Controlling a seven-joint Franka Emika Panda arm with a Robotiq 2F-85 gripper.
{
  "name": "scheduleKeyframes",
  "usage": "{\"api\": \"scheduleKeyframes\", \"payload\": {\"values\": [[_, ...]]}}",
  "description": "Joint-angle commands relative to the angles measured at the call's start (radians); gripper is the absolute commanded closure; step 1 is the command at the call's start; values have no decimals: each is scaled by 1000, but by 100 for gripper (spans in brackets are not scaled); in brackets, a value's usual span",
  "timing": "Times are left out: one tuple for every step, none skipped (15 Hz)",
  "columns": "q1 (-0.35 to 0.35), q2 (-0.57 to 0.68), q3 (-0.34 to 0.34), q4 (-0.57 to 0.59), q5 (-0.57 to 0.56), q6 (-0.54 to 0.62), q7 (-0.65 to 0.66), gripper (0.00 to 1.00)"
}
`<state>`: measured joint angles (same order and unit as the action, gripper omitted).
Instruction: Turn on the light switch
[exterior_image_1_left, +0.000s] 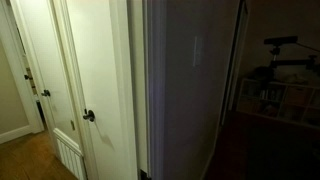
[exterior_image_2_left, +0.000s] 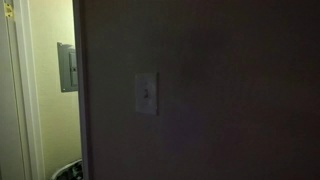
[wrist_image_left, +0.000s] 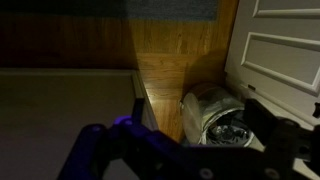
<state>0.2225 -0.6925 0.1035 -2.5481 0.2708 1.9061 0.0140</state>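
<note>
The light switch (exterior_image_2_left: 146, 93) is a small pale upright plate with a small toggle on a dark, unlit wall. It shows faintly in an exterior view (exterior_image_1_left: 196, 47) on the same wall. My gripper (wrist_image_left: 195, 112) shows only in the wrist view. Its dark body with a purple glow fills the bottom edge. Its two fingers stand wide apart and hold nothing. The wrist camera looks down at the floor, and the switch is out of its view. The arm and gripper are not in either exterior view.
A round bin with a shiny liner (wrist_image_left: 215, 115) stands on the wood floor (wrist_image_left: 170, 50) beside a white panelled door (wrist_image_left: 280, 50). White doors with dark knobs (exterior_image_1_left: 89, 116) stand to one side. A grey wall panel (exterior_image_2_left: 67, 67) hangs in the lit room. Equipment on shelves (exterior_image_1_left: 280, 75).
</note>
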Motion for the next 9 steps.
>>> {"api": "scheduleKeyframes", "payload": {"values": [[-11,0,9,3,6,-4,-6,0],[-11,0,9,3,6,-4,-6,0],[-11,0,9,3,6,-4,-6,0],[-11,0,9,3,6,-4,-6,0],[-11,0,9,3,6,-4,-6,0],[-11,0,9,3,6,-4,-6,0],[-11,0,9,3,6,-4,-6,0],[-16,3,9,-2,2,3,-6,0],[-18,6,7,-3,1,6,-7,0]]}}
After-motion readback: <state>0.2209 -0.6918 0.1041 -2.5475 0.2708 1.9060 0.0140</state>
